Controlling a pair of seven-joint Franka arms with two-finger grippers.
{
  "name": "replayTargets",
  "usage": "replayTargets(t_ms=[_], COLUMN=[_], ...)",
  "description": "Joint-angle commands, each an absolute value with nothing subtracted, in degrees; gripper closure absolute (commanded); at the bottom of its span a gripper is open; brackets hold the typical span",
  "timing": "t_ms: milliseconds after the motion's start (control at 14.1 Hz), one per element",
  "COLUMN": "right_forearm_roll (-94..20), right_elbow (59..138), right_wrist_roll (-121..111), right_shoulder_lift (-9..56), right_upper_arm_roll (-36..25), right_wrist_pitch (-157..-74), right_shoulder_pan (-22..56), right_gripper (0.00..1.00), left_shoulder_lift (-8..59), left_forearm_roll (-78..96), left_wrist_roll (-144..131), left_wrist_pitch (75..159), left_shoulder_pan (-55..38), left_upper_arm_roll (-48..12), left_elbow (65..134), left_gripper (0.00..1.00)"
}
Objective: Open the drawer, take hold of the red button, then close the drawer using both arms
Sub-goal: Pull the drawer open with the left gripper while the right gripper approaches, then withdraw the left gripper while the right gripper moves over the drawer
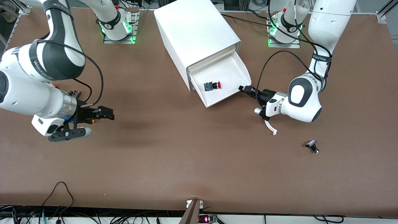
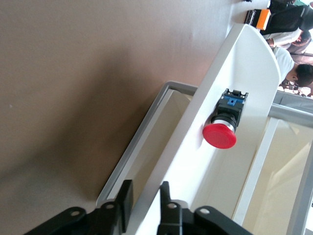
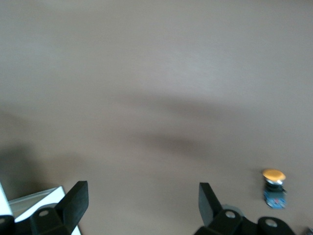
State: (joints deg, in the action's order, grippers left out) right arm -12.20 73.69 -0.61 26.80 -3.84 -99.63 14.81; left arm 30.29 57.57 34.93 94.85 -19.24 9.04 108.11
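Note:
One drawer [image 1: 231,70] stands pulled out of the white cabinet [image 1: 196,28]. The button [image 1: 213,86], red cap on a black and blue body, lies on its side in the drawer near the cabinet's mouth. My left gripper [image 1: 242,88] is at the drawer's front corner toward the left arm's end. In the left wrist view its fingers [image 2: 126,196] straddle the front wall of the drawer [image 2: 244,63], slightly apart and not pinching it, with the button [image 2: 225,125] further in. My right gripper [image 1: 98,123] hangs open over bare table at the right arm's end, its jaws [image 3: 143,193] holding nothing.
A small black and silver part [image 1: 312,147] lies on the table at the left arm's end, nearer the camera than the left gripper. A yellow-capped button [image 3: 274,187] lies on its side on the table by my right gripper. Cables run along the table's front edge.

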Motion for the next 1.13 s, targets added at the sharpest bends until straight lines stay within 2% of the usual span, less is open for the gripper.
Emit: replayTargets(t_ms=[0, 284, 496, 638, 851, 1064], right_forearm_roll=[-13.01, -12.66, -12.22, -9.6, -7.03, -7.12], right_elbow=[73.83, 73.48, 73.39, 73.39, 73.39, 73.48], right_wrist_roll=[-1.14, -1.4, -1.93, -2.46, -5.88, -11.24], right_shoulder_lift=[26.54, 26.11, 25.84, 25.93, 26.54, 26.37], right_upper_arm_roll=[-1.94, -1.85, -1.85, -1.85, -1.76, 0.87], right_wrist_pitch=[-102.3, -102.31, -102.39, -104.49, -105.81, -107.14], right_shoulder_pan=[17.04, 24.41, 31.88, 36.19, 39.99, 41.39], right_gripper=[0.0, 0.0, 0.0, 0.0, 0.0, 0.0], left_shoulder_lift=[29.27, 25.85, 20.32, 14.97, 10.04, 3.45], left_forearm_roll=[58.45, 57.92, 47.86, 43.61, 41.15, 28.53], left_wrist_roll=[33.57, 33.4, 33.4, 33.4, 33.22, 32.87], left_wrist_pitch=[96.24, 96.59, 102.72, 109.75, 110.3, 109.78], left_shoulder_pan=[-18.2, -17.84, -15.91, -12.85, -8.45, -6.77], left_upper_arm_roll=[9.4, 9.4, 9.4, 9.4, 9.4, 9.4], left_elbow=[107.31, 107.4, 107.05, 107.14, 107.31, 107.14], left_gripper=[0.0, 0.0, 0.0, 0.0, 0.0, 0.0])
